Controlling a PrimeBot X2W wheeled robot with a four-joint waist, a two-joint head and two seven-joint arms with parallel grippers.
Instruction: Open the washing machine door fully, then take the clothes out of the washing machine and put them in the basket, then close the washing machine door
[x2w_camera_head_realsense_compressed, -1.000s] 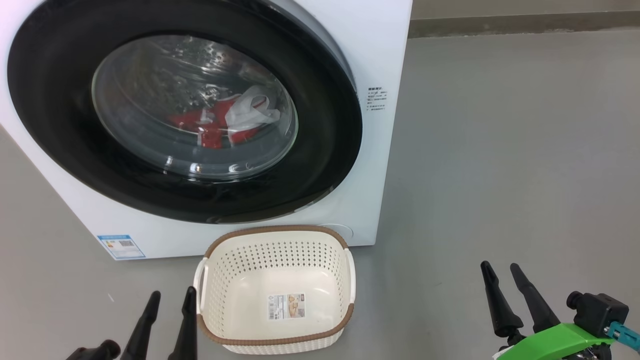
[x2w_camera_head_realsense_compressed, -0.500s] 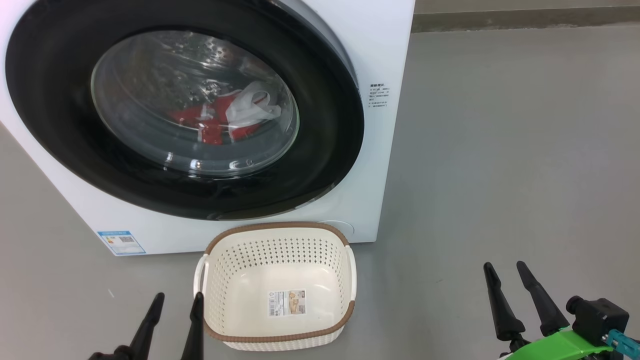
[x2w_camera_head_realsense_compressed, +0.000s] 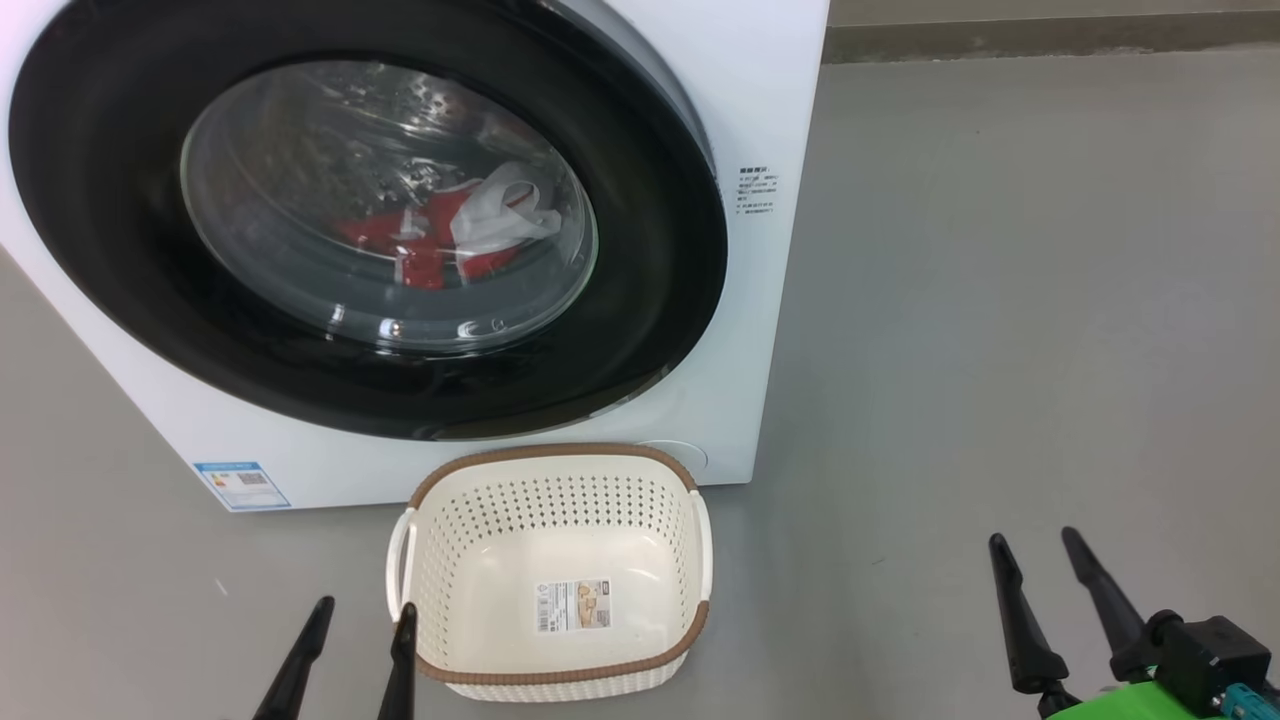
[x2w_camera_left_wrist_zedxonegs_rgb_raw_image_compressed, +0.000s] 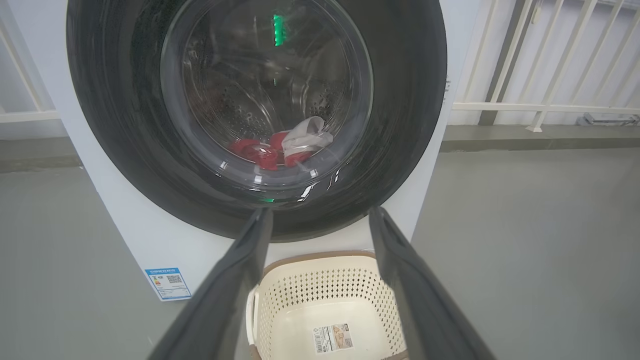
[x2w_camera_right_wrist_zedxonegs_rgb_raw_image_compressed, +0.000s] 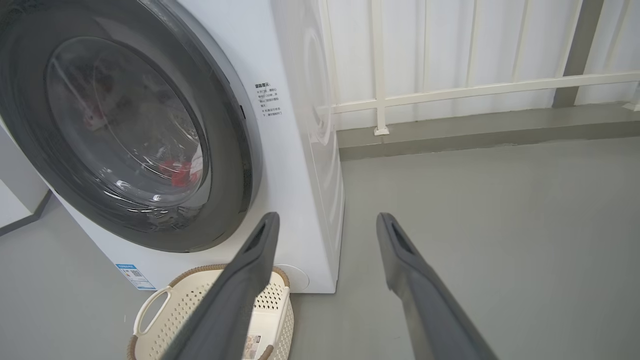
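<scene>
The left gripper (x2w_camera_head_realsense_compressed: 366, 606) hangs low over the grey floor (x2w_camera_head_realsense_compressed: 1000, 300), its two dark fingers spread apart and holding nothing. Ahead of it and a little to its left, a small blue label (x2w_camera_head_realsense_compressed: 242, 485) sits on the lower front of the washing machine (x2w_camera_head_realsense_compressed: 770, 90). Just beside this gripper's right finger stands the basket (x2w_camera_head_realsense_compressed: 550, 455) — cream, perforated, brown-rimmed, with a paper label (x2w_camera_head_realsense_compressed: 573, 606) on its bottom. The basket's far rim is close to the foot of the washer. Above and beyond the basket, ahead of the left gripper, the washing machine door (x2w_camera_head_realsense_compressed: 670, 300) is closed against the white front. Through its glass the clothes (x2w_camera_head_realsense_compressed: 440, 235) lie low in the drum, red with a white piece on top. Well to the right of the basket, the right gripper (x2w_camera_head_realsense_compressed: 1033, 538) hovers above the floor, fingers parted and empty. The washer's right front corner lies ahead and to its left. Farther ahead of this gripper runs a white railing (x2w_camera_right_wrist_zedxonegs_rgb_raw_image_compressed: 475, 90) along the wall.
</scene>
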